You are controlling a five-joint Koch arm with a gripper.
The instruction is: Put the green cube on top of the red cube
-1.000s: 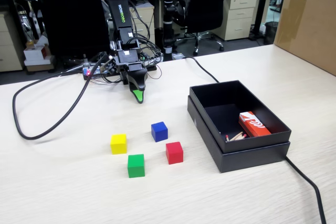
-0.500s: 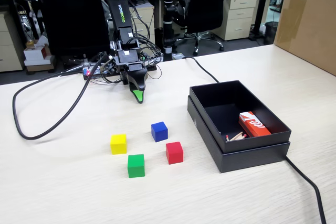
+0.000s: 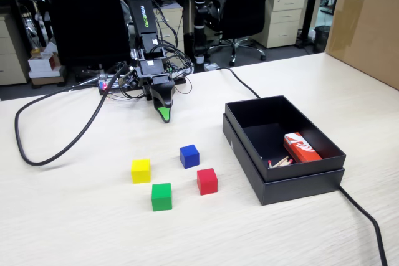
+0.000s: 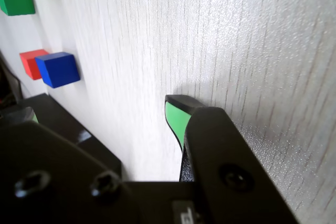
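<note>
Standing by the bench (image 3: pixel 75 228), going left to right in the fixed view: there's a thick black cable (image 3: pixel 56 147) looping across the left side, probably just slack from the arm's wiring. Then the arm itself at the back, folded forward so the gripper (image 3: pixel 164 114) points down at the bench, tip low to the wood or resting on it. Looks like a parked pose to me, nothing in it. Whether the jaws are spread or pressed together, I honestly can't tell from the fixed view, but the wrist view shows both green-tipped fingers, spread apart.

In front of it sits a loose cluster of four little cubes, none touching. The yellow cube (image 3: pixel 141 171) is leftmost, then the green cube (image 3: pixel 161 196) nearest the front edge, the blue cube (image 3: pixel 189 156) closest to the arm, and the red cube (image 3: pixel 207 180) furthest right. Green and red are near each other with a clear gap, which should leave room for the jaws to come down around the green one.

Far right is an open black box (image 3: pixel 299 185) holding a red-and-white carton (image 3: pixel 301 147), well off to the side of the cubes.

My read: stacking hasn't started, first job is reaching over the blue one to the green.
</note>
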